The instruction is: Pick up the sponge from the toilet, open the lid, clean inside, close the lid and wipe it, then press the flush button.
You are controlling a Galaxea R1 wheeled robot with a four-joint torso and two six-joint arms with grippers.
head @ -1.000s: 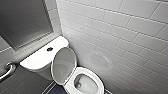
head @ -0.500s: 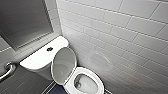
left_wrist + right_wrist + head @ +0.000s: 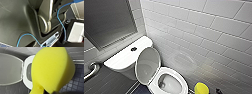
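The right claw [image 3: 53,92] is showing as little more than a dark sliver beneath the sponge [image 3: 52,69]. The sponge is hanging clear of the floor tiles [image 3: 77,83] directly in front of it, so I judge the claw to be clamped on the sponge's narrower part, with the fat lobe bulging out ahead. The toilet bowl [image 3: 170,83] is lying just beyond the claw and lower, off to one side of the sponge. Past the bowl the lid [image 3: 147,63] is standing raised, leaning back toward the tank top [image 3: 121,60]. The flush button [image 3: 133,49] is sitting there, well apart from the claw.

The sponge is looking light and soft — foam that is likely giving under the grip and would spring back. The pinched waist seems the best place to hold it, deep enough that rubbing on glazed porcelain is not dragging it free. Once wet it would probably be heavier and more slippery.

The left arm is lying close to the robot's grey body with a blue cable [image 3: 60,25] running across it. Whether the left claw is apart or together I cannot tell.
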